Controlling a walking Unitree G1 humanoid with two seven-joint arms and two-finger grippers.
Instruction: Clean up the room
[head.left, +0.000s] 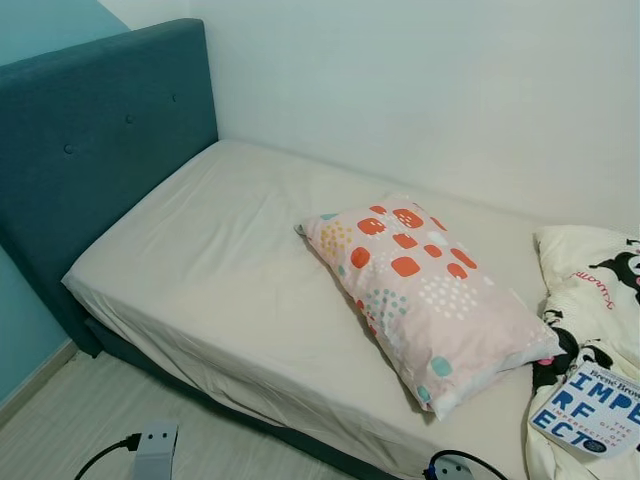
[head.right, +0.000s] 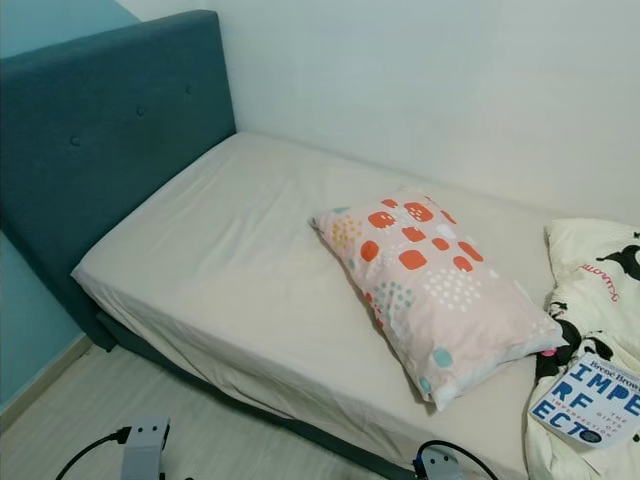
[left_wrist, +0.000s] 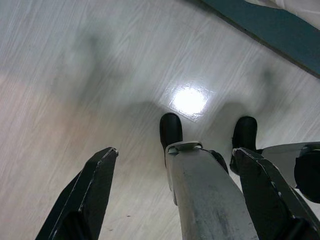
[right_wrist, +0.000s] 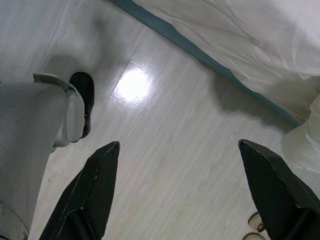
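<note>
A pink pillow (head.left: 425, 290) with orange and teal spots lies askew on the cream sheet of the bed (head.left: 220, 250). At the right, a crumpled white duvet (head.left: 590, 280) with black cartoon prints carries a white book with blue letters (head.left: 590, 410). Both arms hang idle beside my legs. In the left wrist view, my left gripper (left_wrist: 176, 151) is open above the pale wood floor, with my silver leg (left_wrist: 210, 200) and black feet beyond it. In the right wrist view, my right gripper (right_wrist: 179, 143) is open over the floor, close to the bed's edge (right_wrist: 210, 60), holding nothing.
A teal upholstered headboard (head.left: 90, 130) stands at the bed's left end, and a white wall (head.left: 450, 90) runs behind the bed. The pale floor (head.left: 90, 420) lies in front of the bed. My wrists (head.left: 155, 445) with black cables show at the bottom.
</note>
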